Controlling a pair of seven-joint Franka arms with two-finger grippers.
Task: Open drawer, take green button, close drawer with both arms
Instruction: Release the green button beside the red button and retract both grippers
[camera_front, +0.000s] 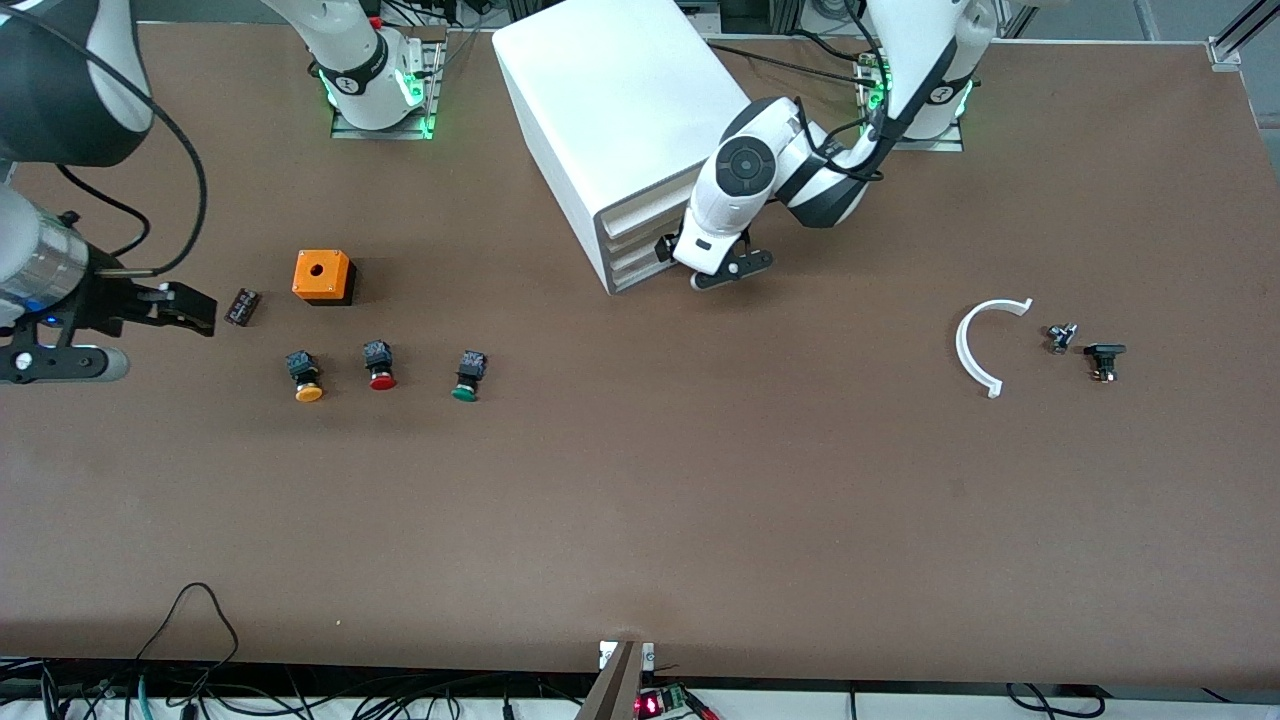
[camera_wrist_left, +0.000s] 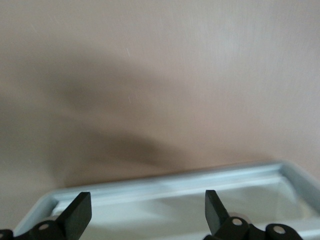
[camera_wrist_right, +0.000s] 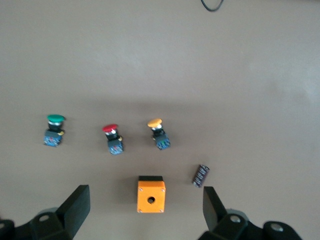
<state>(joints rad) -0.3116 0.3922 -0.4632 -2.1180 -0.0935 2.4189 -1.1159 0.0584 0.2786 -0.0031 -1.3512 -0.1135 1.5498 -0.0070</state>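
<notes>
The white cabinet (camera_front: 620, 110) stands at the table's middle, near the arms' bases. Its stacked drawers (camera_front: 632, 252) face the front camera. My left gripper (camera_front: 712, 272) is open, low in front of the lower drawers at the cabinet's corner toward the left arm's end. In the left wrist view a drawer's pale rim (camera_wrist_left: 165, 182) lies under the open left gripper (camera_wrist_left: 147, 199). The green button (camera_front: 467, 375) lies on the table toward the right arm's end and shows in the right wrist view (camera_wrist_right: 54, 131). My right gripper (camera_front: 190, 310) is open and empty in the air (camera_wrist_right: 144, 195).
An orange box (camera_front: 324, 276), a small dark cylinder (camera_front: 243, 306), an orange-capped button (camera_front: 306, 378) and a red-capped button (camera_front: 380, 365) lie near the green one. A white arc (camera_front: 980, 345) and two small black parts (camera_front: 1085, 348) lie toward the left arm's end.
</notes>
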